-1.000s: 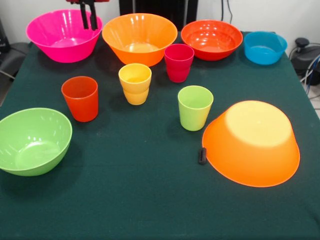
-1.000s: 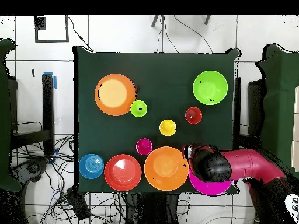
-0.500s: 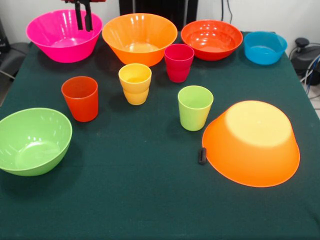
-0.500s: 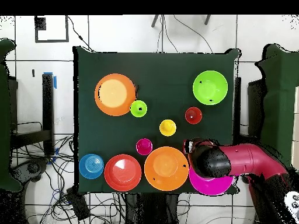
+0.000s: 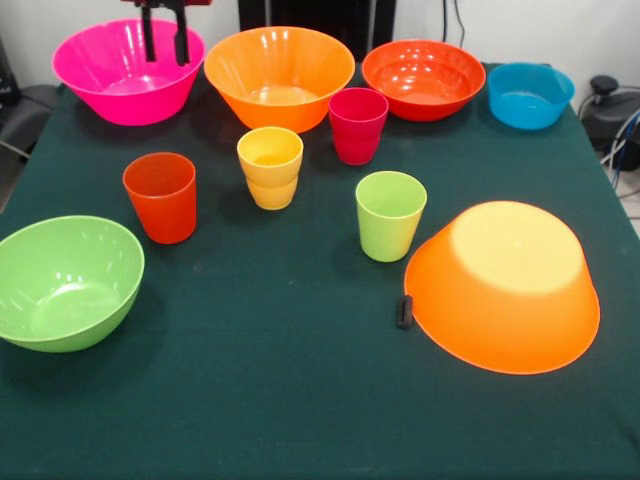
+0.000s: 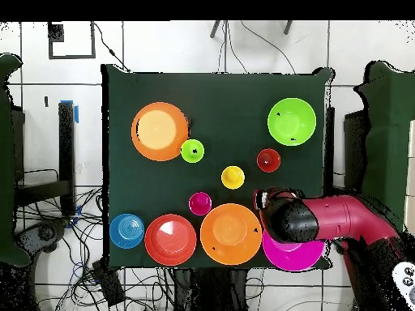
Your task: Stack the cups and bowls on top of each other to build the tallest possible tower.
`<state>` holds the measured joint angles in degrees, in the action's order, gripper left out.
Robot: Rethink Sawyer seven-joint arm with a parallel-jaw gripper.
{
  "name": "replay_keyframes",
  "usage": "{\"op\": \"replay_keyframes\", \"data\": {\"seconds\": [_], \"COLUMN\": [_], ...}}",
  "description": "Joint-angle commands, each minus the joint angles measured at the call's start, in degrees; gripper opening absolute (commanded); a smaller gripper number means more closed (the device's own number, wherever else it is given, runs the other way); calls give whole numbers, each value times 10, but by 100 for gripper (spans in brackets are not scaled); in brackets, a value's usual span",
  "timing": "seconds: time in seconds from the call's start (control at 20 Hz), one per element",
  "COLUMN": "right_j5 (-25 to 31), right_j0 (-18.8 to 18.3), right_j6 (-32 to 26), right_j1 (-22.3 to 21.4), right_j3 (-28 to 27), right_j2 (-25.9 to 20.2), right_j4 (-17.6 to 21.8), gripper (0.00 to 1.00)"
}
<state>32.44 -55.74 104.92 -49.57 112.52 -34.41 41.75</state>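
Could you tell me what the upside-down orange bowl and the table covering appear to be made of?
The upside-down orange bowl looks like thin moulded plastic with a smooth sheen: light glows through its base, so it seems slightly translucent. The table covering appears to be dark green cloth, matte and without reflections, perhaps felt, though the weave cannot be made out.

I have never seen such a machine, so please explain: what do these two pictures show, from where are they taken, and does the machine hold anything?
It is one robot arm with a gripper, open and holding nothing, above the pink bowl. One camera looks across the table; the other looks straight down. On the green cloth stand six bowls and four cups: an orange bowl, a red-orange bowl, a blue bowl, a green bowl, another orange bowl lying upside down, and single cups, nothing stacked.
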Motion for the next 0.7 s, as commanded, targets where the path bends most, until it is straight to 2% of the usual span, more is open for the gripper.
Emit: {"op": "replay_keyframes", "data": {"seconds": [0.05,0.3,0.45,0.6,0.7], "right_j5": [-16,-37,-45,-83,-103], "right_j0": [21,40,49,77,93], "right_j6": [1,67,80,155,182], "right_j1": [13,29,26,29,38], "right_j3": [-20,-26,-26,-23,-27], "right_j2": [26,62,77,125,150], "right_j4": [31,26,17,5,-2], "gripper": [100,100,100,100,100]}}
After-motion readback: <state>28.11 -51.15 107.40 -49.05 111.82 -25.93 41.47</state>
